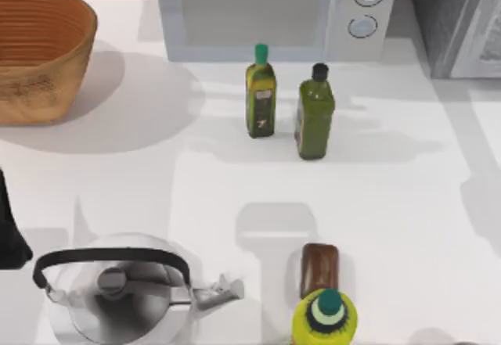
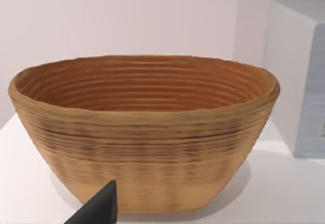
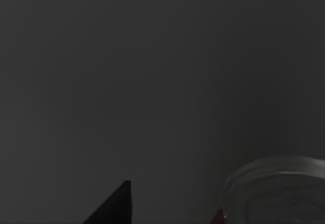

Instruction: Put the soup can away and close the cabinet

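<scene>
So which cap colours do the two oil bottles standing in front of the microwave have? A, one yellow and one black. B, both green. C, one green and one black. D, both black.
C: in the top view the left oil bottle has a green cap and the right oil bottle a black one, both in front of the microwave.

dark grey speckled cabinet (image 1: 442, 16), tan basket (image 1: 39, 48)

The right wrist view is dark; the soup can (image 3: 277, 193) is cut off there, with just its silver top and a sliver of red label visible. From above, the cabinet (image 1: 458, 20) is cropped at one o'clock, the basket (image 1: 39, 52) at ten, and the kettle (image 1: 117, 298) at seven.
</scene>
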`<state>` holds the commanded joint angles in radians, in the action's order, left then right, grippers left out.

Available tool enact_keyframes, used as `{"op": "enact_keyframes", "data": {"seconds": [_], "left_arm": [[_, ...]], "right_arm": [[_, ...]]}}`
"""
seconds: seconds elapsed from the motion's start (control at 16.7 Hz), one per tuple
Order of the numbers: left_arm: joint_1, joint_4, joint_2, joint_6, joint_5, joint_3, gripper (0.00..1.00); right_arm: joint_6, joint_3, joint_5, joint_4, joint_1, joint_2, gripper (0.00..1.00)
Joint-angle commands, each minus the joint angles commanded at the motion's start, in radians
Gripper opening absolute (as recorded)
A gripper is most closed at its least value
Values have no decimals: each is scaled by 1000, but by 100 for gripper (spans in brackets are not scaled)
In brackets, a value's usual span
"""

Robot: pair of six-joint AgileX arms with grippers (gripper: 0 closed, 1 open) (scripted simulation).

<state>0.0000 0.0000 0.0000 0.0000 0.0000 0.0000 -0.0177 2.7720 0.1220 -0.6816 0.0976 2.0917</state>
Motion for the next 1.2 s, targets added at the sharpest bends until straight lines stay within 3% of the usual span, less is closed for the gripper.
{"op": "enact_keyframes", "data": {"seconds": [0.42, 0.66, 0.9, 1.2], "left_arm": [[0, 0, 0, 0, 0, 0, 100], [0, 0, 0, 0, 0, 0, 100], [0, 0, 0, 0, 0, 0, 100], [0, 0, 0, 0, 0, 0, 100]], "right_arm": [[0, -10, -3, 7, 3, -10, 100], [10, -151, -35, 89, 6, -151, 100], [31, -464, -82, 209, 3, -441, 100], [54, -1066, -131, 362, -11, -901, 100]]}}
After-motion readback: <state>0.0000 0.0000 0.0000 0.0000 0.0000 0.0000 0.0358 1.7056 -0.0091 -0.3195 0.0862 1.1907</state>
